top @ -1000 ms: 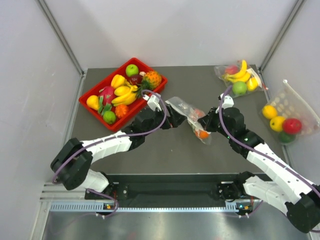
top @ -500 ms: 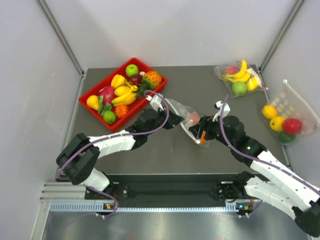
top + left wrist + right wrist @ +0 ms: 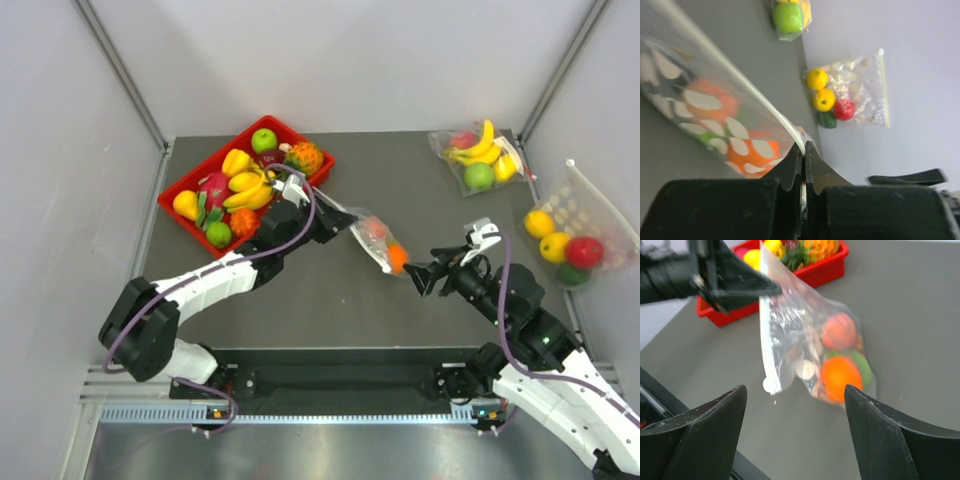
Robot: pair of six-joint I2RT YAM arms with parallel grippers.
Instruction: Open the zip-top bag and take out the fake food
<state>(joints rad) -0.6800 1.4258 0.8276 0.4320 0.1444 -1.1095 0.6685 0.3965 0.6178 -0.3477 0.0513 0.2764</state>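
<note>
At the far left of the table (image 3: 300, 300) sits a red tray (image 3: 185, 183) heaped with mixed fruit, and my left arm runs just along its near side. My left hand (image 3: 803, 148) is pressed together partway along the opening edge of the zip-top bag (image 3: 372, 238), pinching it right at the white zip strip (image 3: 765, 335), which runs away from my fingers on both sides as a taut line. The bag hangs out from that pinch toward the middle of the table, slanting down to the right; I cannot tell whether its low end touches the surface. The fake food has gathered in that low end: the pinkish peach (image 3: 839, 331) on top, the orange (image 3: 840, 376) below it, and the green one (image 3: 863, 368) tucked behind the orange. Just right of the bag, apart from it, my right hand (image 3: 425, 271) hovers with its fingers (image 3: 700, 437) spread wide and nothing between them, pointed at the bag. Farther right, at the back corner, lies a clear bag of bananas and a green apple (image 3: 478, 158), and against the right wall leans a bigger dotted bag (image 3: 575, 225) with yellow and red fruit.
</note>
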